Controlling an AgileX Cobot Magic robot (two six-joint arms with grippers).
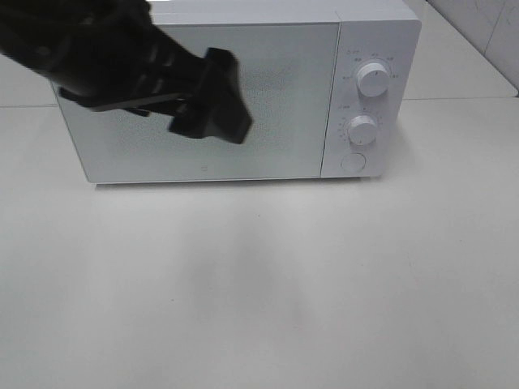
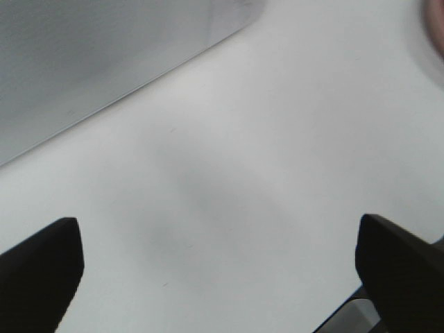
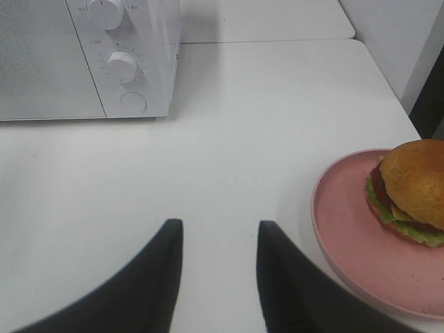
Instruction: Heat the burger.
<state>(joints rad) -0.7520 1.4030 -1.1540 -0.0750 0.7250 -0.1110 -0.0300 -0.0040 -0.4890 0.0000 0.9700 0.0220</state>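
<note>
1. The tabletop (image 1: 259, 308) is white.
2. The microwave (image 1: 243, 97) stands at its back, door closed.
3. The left claw (image 2: 218, 267) hangs before the door, spread wide, holding nothing.
4. The right claw (image 3: 218, 270) is partly apart, gripping nothing.
5. The plate (image 3: 347, 243) is pink.
6. The burger (image 3: 413, 191) sits on it, well apart from the microwave.

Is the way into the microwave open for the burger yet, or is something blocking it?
Blocked: the microwave door is closed, so the burger cannot go in yet. It sits on the pink plate on the table, off to the side of the microwave's dials. The left gripper hovers in front of the door, jaws open and empty.
</note>
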